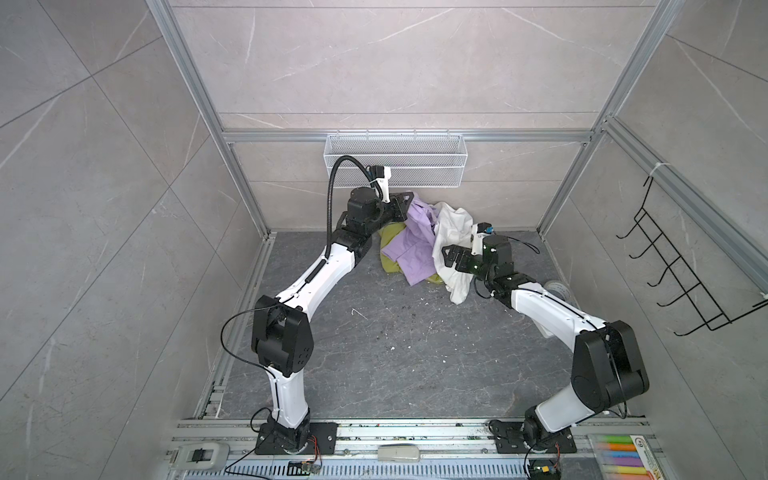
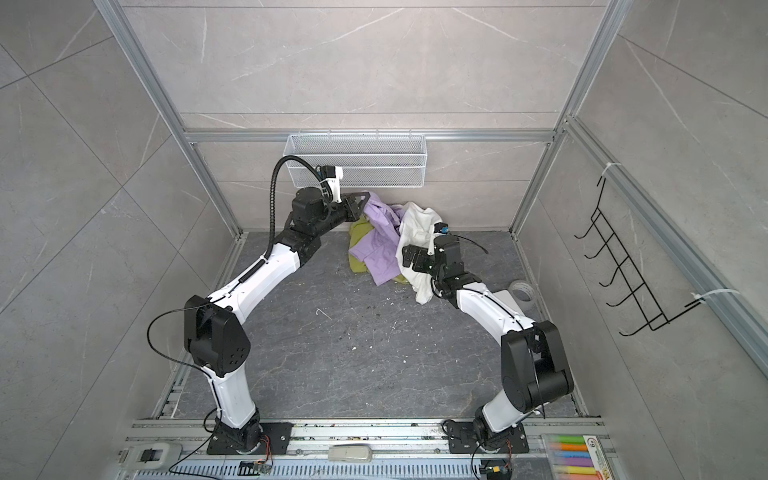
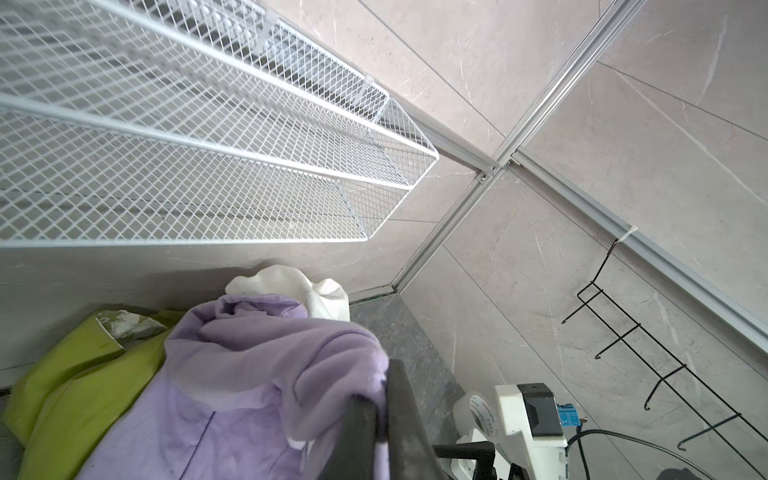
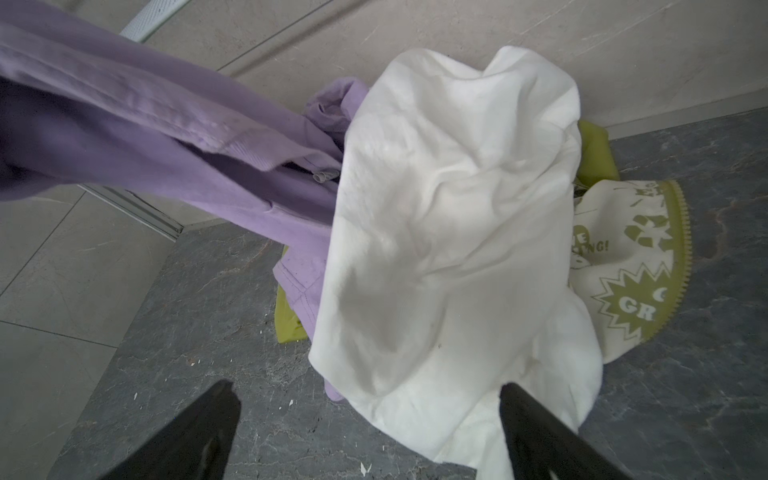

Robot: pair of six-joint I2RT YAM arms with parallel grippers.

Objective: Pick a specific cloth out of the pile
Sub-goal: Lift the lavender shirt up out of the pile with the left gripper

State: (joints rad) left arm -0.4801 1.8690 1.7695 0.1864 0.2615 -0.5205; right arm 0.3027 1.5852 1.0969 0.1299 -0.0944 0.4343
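Observation:
The pile lies on the dark floor against the back wall. The lilac cloth (image 1: 409, 245) (image 2: 380, 249) is pulled up at its far end by my left gripper (image 1: 409, 204) (image 3: 380, 399). That gripper is shut on a fold of it just under the basket, and the rest trails down over the olive-green cloth (image 1: 390, 266) (image 3: 75, 374). A white cloth (image 1: 451, 237) (image 4: 449, 208) drapes over its right side. My right gripper (image 1: 449, 257) (image 4: 368, 388) is open, with the white cloth's lower edge between its fingers. A cream cloth with green print (image 4: 631, 266) lies behind.
A white mesh basket (image 1: 415, 162) hangs on the back wall right above the left gripper. A black wire hook rack (image 1: 673, 270) is on the right wall. A tape roll (image 2: 521, 291) lies by the right arm. Aluminium posts (image 1: 249, 199) frame the corners.

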